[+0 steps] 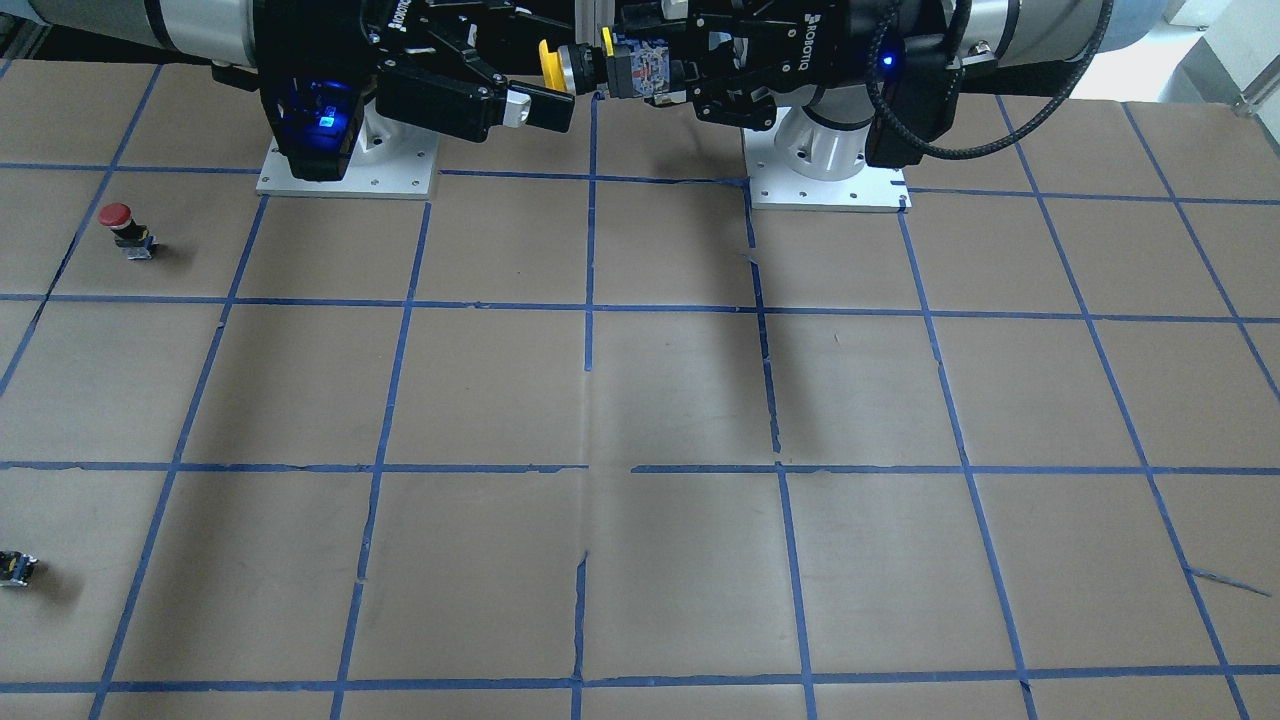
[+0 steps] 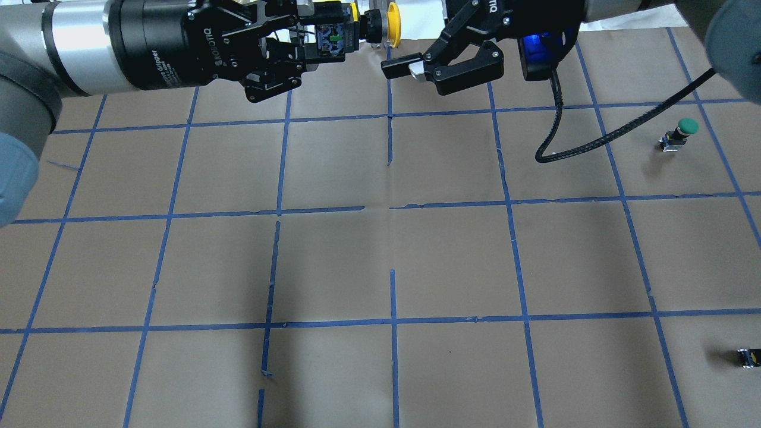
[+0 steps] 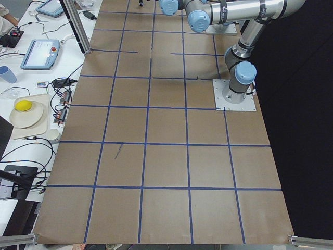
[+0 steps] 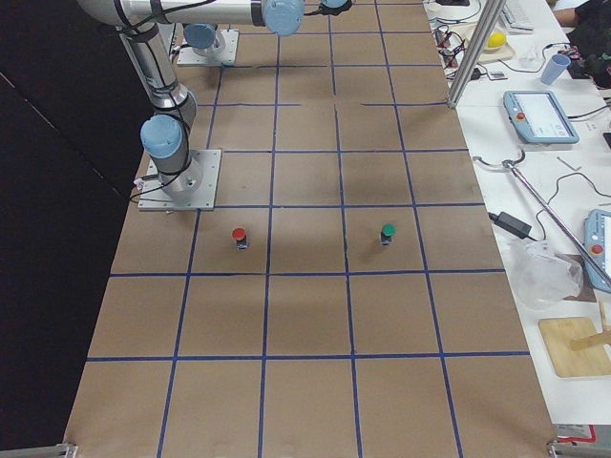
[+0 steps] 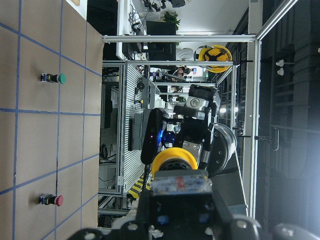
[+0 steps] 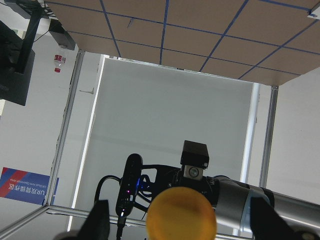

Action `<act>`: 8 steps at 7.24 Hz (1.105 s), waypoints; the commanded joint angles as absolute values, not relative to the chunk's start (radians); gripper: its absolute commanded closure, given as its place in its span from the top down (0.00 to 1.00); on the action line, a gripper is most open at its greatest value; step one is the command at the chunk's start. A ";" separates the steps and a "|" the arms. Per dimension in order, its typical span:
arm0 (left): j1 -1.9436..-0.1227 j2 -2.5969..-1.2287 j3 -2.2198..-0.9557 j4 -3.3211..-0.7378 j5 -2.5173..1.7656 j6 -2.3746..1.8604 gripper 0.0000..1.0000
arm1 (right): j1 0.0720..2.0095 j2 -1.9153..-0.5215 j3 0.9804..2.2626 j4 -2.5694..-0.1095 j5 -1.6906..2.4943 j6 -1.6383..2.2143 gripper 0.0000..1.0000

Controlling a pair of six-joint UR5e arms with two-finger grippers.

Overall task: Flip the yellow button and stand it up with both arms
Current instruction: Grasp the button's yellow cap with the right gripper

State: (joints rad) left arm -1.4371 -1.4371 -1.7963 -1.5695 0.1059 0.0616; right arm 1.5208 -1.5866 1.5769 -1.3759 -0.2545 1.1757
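Note:
The yellow button (image 2: 389,24) is held in the air above the far middle of the table, lying sideways. My left gripper (image 2: 330,43) is shut on its black-and-grey switch body (image 1: 640,68), and the yellow cap (image 1: 548,65) points toward the right arm. My right gripper (image 2: 393,38) is open, with one finger (image 2: 401,65) beside the cap and apart from it. In the right wrist view the cap (image 6: 182,215) sits between the spread fingers (image 6: 97,222). The left wrist view shows the cap (image 5: 174,160) on top of the gripped body.
A red-capped button (image 1: 125,228) stands on the table on the robot's right side. A green-capped button (image 2: 681,132) stands there too. The arm bases (image 1: 825,185) are bolted at the robot's side.

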 commanded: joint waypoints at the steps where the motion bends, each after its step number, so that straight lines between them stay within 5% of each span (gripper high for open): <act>1: -1.437 -1.439 -1.798 -1.569 0.104 0.061 0.02 | 1.519 -1.585 1.578 -1.378 -0.256 1.175 0.90; 3: -1.437 -1.436 -1.798 -1.569 0.104 0.061 0.02 | 1.516 -1.588 1.578 -1.379 -0.255 1.175 0.68; 5: -1.439 -1.434 -1.798 -1.569 0.104 0.060 0.03 | 1.513 -1.586 1.578 -1.378 -0.255 1.175 0.36; 6: -1.439 -1.434 -1.798 -1.569 0.106 0.063 0.23 | 1.511 -1.586 1.578 -1.374 -0.253 1.175 0.28; 7: -1.439 -1.434 -1.798 -1.569 0.104 0.054 0.69 | 1.511 -1.586 1.578 -1.371 -0.253 1.175 0.23; 8: -1.439 -1.434 -1.795 -1.569 0.107 0.042 0.90 | 1.509 -1.586 1.578 -1.371 -0.252 1.175 0.21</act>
